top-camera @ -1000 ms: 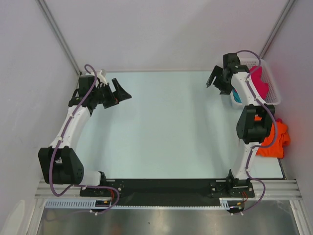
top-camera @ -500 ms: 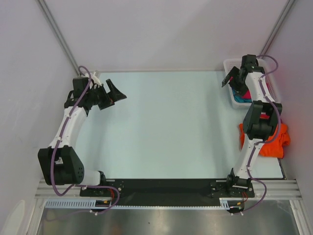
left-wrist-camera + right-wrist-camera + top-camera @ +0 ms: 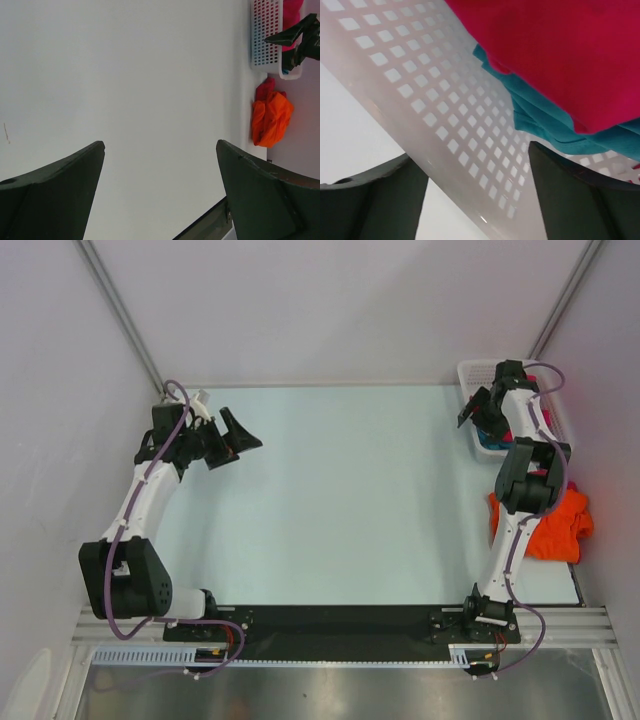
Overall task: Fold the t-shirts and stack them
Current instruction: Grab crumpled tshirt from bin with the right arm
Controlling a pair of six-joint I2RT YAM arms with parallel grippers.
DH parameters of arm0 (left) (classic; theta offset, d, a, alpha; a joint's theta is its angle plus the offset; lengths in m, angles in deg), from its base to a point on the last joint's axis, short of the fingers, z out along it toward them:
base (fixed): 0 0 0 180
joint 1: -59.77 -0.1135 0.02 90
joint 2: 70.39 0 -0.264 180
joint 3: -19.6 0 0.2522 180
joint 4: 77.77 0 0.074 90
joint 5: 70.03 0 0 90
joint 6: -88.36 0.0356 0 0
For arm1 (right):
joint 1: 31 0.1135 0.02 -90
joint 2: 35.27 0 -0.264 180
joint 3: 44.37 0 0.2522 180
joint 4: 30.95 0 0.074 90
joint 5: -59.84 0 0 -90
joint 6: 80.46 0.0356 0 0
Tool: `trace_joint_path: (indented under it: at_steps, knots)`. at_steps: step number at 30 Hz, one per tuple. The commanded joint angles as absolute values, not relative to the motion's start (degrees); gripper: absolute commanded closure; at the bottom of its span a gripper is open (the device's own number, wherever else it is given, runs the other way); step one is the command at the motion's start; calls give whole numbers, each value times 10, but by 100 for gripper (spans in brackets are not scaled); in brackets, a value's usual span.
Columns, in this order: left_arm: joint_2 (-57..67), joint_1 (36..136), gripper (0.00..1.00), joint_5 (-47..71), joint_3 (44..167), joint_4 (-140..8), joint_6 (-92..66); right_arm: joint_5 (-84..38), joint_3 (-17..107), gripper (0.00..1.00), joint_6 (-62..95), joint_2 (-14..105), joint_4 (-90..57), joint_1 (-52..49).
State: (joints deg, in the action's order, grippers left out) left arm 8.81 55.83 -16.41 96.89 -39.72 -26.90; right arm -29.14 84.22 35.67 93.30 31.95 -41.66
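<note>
Two arms stand bolted to a black plate at the near edge, with an aluminium rail and a brushed metal sheet in front of it. Beyond the plate I see the table, a pale, plain, matte top with nothing lying across its middle.

Along the right edge, beside the right arm's elbow, the orange t-shirt lies in a crumpled heap on the table, unfolded; the left wrist view shows it too, bunched and close to the basket.

On the far left the left gripper hangs above bare table, fingers spread wide and holding nothing; its own camera shows only the table top between them.

In the far right corner sits the white mesh basket. The right gripper hovers at its left wall, fingers apart and gripping nothing. Through its camera I look straight at the perforated wall, with the crimson-pink t-shirt piled on the teal t-shirt inside, both rumpled.

Plain pale lilac-grey panels close the cell on three sides, with a slanting metal post at each far corner.
</note>
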Motion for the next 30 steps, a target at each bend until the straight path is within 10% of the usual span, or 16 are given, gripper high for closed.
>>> trace_joint_path:
  at_steps: [1,6,30]
  knots:
    - [84,556,1,-183,966,-432,-278,-307,850,27,349,959,315,-423]
    - [89,556,1,-186,965,-438,-287,-252,790,100,356,937,262,-415]
    - [27,556,1,-206,944,-429,-290,-151,700,100,398,930,206,97]
